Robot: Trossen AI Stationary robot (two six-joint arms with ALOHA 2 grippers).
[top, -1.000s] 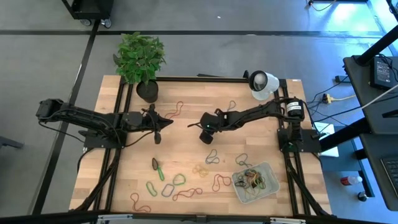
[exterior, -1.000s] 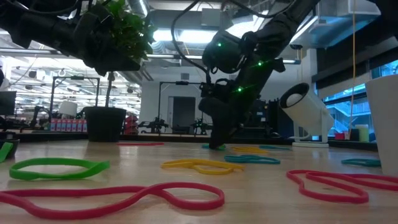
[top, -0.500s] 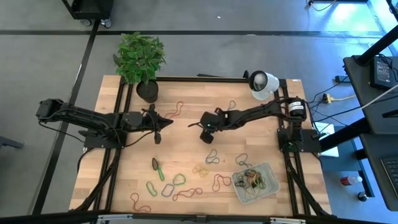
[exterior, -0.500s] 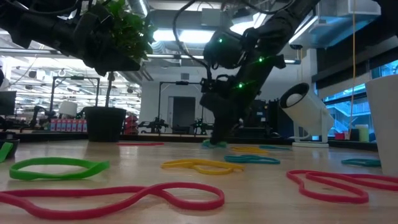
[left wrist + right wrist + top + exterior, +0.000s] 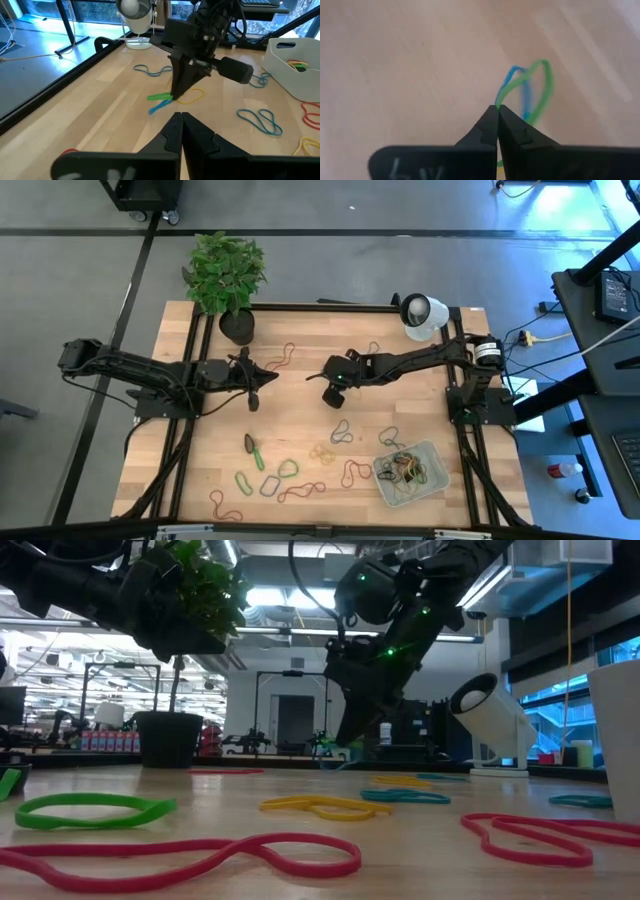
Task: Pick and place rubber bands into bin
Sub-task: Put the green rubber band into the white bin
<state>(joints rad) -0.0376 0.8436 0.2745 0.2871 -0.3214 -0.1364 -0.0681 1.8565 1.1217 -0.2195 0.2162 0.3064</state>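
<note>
**Right gripper lifts off the table with two bands pinched**

Raised since a second ago, when its tips stood on the wood, the right gripper (image 5: 331,394) now hangs above mid-table with its fingers clenched on a green rubber band (image 5: 540,85) and a blue rubber band (image 5: 515,82). Both are thin floppy loops dangling from the tips; the wrist view shows them overlapping, and whether they are tangled together is hard to say. From the left wrist view the same pair (image 5: 161,101) hangs just under the dark fingertips, clear of the wood.

Opposite it, the left gripper (image 5: 262,377) waits over the table's left half, fingers closed on nothing.

Loose rubber bands (image 5: 285,473) lie scattered across the near part of the table: green, yellow, red and blue loops, several twisted into figure-eights.

At the near right corner sits the bin (image 5: 436,453), a fairly deep opaque white tub with rounded corners. A heap of bands (image 5: 408,470) lies inside it, green, yellow, orange and dark ones piled together.
</note>
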